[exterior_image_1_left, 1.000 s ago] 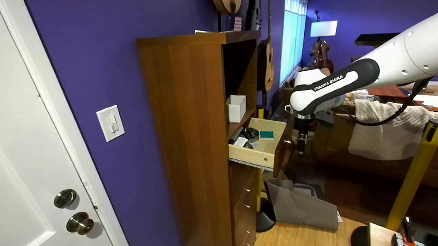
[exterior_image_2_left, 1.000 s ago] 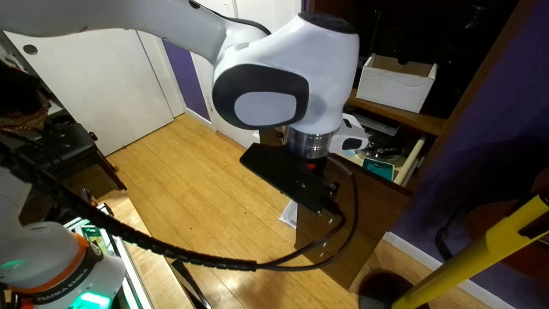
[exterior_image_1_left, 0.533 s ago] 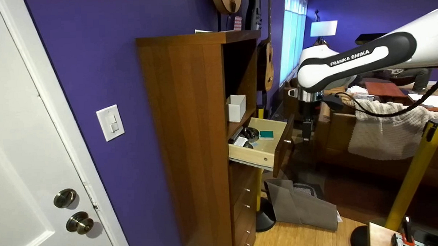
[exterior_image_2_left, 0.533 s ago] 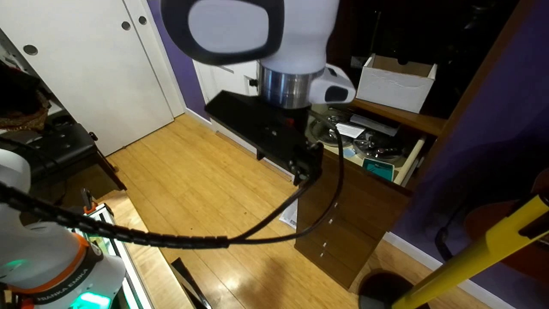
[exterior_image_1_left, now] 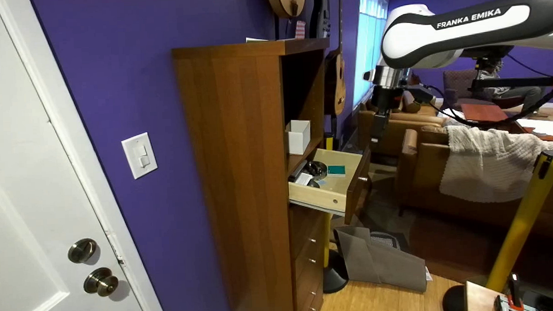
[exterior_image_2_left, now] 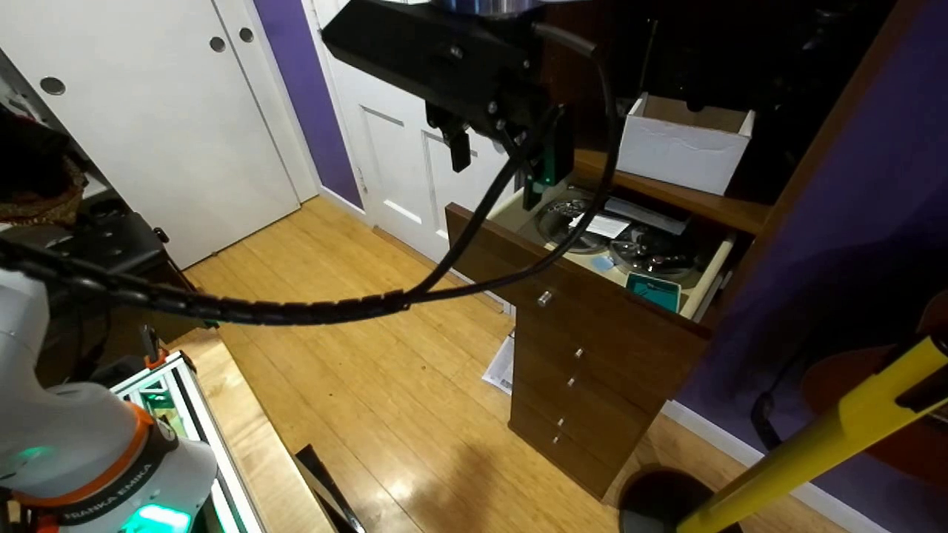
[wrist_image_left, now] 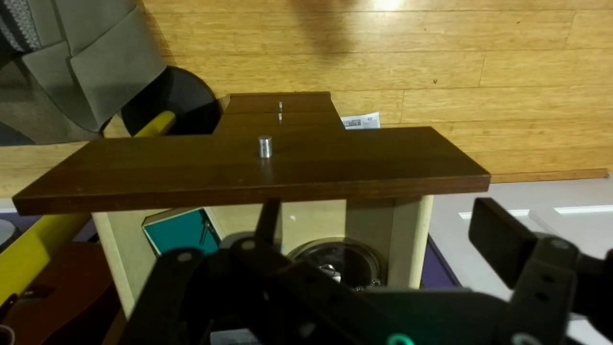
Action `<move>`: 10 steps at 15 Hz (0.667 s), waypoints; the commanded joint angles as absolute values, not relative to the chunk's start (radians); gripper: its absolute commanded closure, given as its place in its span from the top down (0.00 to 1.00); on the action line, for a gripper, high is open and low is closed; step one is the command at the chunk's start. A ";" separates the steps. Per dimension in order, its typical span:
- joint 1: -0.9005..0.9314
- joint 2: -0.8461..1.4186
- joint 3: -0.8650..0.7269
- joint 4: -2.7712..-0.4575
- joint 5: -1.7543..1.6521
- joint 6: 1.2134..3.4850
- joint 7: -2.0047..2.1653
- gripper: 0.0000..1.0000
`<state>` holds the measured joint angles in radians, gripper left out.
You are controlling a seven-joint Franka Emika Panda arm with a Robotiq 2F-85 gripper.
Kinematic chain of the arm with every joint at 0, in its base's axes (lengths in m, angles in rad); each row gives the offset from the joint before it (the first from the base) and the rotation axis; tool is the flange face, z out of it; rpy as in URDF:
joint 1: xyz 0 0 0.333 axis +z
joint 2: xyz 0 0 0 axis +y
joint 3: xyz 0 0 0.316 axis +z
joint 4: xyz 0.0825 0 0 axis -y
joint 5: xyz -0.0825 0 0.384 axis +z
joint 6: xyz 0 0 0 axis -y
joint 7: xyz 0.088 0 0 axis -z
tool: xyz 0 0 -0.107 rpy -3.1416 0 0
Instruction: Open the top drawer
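The top drawer is pulled out of the brown wooden cabinet (exterior_image_1_left: 240, 175); its front panel shows in both exterior views (exterior_image_1_left: 357, 189) (exterior_image_2_left: 629, 314) and in the wrist view (wrist_image_left: 345, 163). Its pale interior holds round dishes (exterior_image_2_left: 655, 252) and a teal box (exterior_image_2_left: 653, 292). Its small silver knob (exterior_image_2_left: 545, 298) also shows in the wrist view (wrist_image_left: 265, 147). My gripper (exterior_image_2_left: 496, 172) is open and empty, above the drawer, apart from knob and panel. In the wrist view its fingers (wrist_image_left: 383, 225) are spread wide. In an exterior view the gripper (exterior_image_1_left: 377, 131) hangs tilted above the drawer front.
The matching lower drawers (exterior_image_2_left: 585, 400) are shut. A white box (exterior_image_2_left: 685, 144) stands on the shelf above the drawer. A yellow post (exterior_image_2_left: 815, 437) stands beside the cabinet. A white door (exterior_image_1_left: 43, 182) and a brown couch (exterior_image_1_left: 424, 168) are nearby.
My gripper has risen away from the drawer front and tilted, its fingers now visible above the drawer. The knob has come into clear view. The drawer has not moved.
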<state>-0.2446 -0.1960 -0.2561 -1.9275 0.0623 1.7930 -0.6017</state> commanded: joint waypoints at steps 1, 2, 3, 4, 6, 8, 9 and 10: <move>-0.212 -0.098 -0.268 -1.870 0.103 1.861 -0.586 1.00; -0.209 -0.076 -0.268 -1.864 0.116 1.889 -0.590 1.00; -0.209 -0.056 -0.266 -1.864 0.131 1.937 -0.591 1.00; -0.210 -0.031 -0.264 -1.857 0.144 1.957 -0.594 1.00; -0.216 0.013 -0.257 -1.852 0.149 2.006 -0.598 1.00; -0.222 0.042 -0.250 -1.852 0.145 2.043 -0.600 1.00; -0.224 0.054 -0.247 -1.850 0.138 2.055 -0.597 1.00; -0.226 0.067 -0.244 -1.846 0.127 2.052 -0.595 1.00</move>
<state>-0.2153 0.0232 -0.2533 -1.8721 0.1305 2.0411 -0.5962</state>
